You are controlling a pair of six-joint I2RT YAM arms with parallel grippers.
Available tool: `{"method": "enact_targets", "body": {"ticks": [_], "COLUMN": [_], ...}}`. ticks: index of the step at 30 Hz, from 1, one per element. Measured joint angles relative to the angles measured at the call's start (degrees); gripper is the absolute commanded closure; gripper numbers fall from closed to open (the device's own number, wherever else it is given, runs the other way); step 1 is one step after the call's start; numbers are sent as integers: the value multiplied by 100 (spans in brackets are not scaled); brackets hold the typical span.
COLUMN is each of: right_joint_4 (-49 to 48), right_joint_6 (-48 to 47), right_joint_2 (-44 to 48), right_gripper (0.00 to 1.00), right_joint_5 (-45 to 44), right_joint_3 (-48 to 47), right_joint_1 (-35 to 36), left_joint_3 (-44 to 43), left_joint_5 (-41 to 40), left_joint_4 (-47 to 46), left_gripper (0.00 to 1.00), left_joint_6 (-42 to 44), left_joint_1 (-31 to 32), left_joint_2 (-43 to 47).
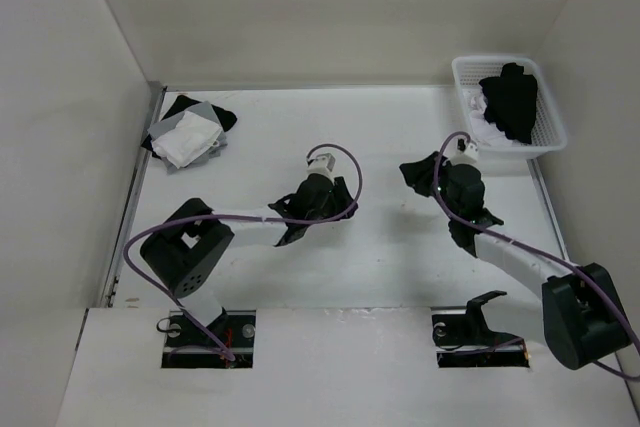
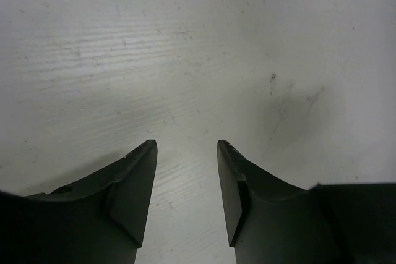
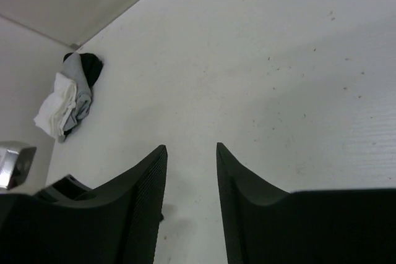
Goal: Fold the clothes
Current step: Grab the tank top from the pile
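Although the task is to fold the clothes (image 1: 512,99), not all are folded yet: the black garment lies bunched in the white basket (image 1: 470,67) at the far right corner of the table (image 1: 400,247), heaped over a pale garment (image 1: 478,129) in the same basket. Neither arm touches it.

Left pincer (image 2: 185,146): released, jaws apart and pointing down at the table surface, nothing between them. It hangs over the middle of the table, well apart from the basket.

Right pincer (image 3: 190,148): released, jaws apart, nothing held. In the overhead view it sits near the basket, just short of its near-left corner, but its own camera faces away across the table toward the stack of white, grey and black cloths (image 3: 68,97) in the far left corner.

Assessment: the step in hand is retrieval, the first for this garment. The right arm is the better placed. It would need to turn toward the basket, come down over the rim and close on an upper fold of the black fabric alone.

Risks noted: thin, soft cloth may drag the pale garment along or snag on the basket wall. Once lifted out, the garment will need spreading flat on the open table between the arms, probably by both pincers, before any fold.
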State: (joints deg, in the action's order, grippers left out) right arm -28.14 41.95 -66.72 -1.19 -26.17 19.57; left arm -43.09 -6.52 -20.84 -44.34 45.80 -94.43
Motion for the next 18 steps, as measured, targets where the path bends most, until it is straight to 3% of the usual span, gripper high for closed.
{"method": "enact_targets", "body": {"ticks": [3,6,8,13,16,18], "right_joint_4": [396,732,898,1191,1342,1464], "right_joint_6": [-111,-188,-243,-358,-514,-629], "right_joint_2": [0,-42,-184,-1058,-1851,-2374], "right_gripper": [90,99,100,100,100,97], "right_joint_5": [-83,-153,-210,-616,-907,-1043], "right_joint_3": [-479,-1161,-1700,-3123,-3921,-4345], "right_joint_1": [-81,-369,-706,-1735,-2380,-2728], "left_joint_3": [28,208,535,1228,1276,1279], "left_joint_5": [179,306,365,455,463,459], "left_joint_4": [-48,-378,-699,-1473,-1762,-1941], "left_gripper": [58,59,65,92,92,87], "left_joint_6": [15,74,129,354,466,505], "left_joint_1": [87,146,208,348,326,282], "left_joint_2": [-28,39,232,868,1060,1110]}}
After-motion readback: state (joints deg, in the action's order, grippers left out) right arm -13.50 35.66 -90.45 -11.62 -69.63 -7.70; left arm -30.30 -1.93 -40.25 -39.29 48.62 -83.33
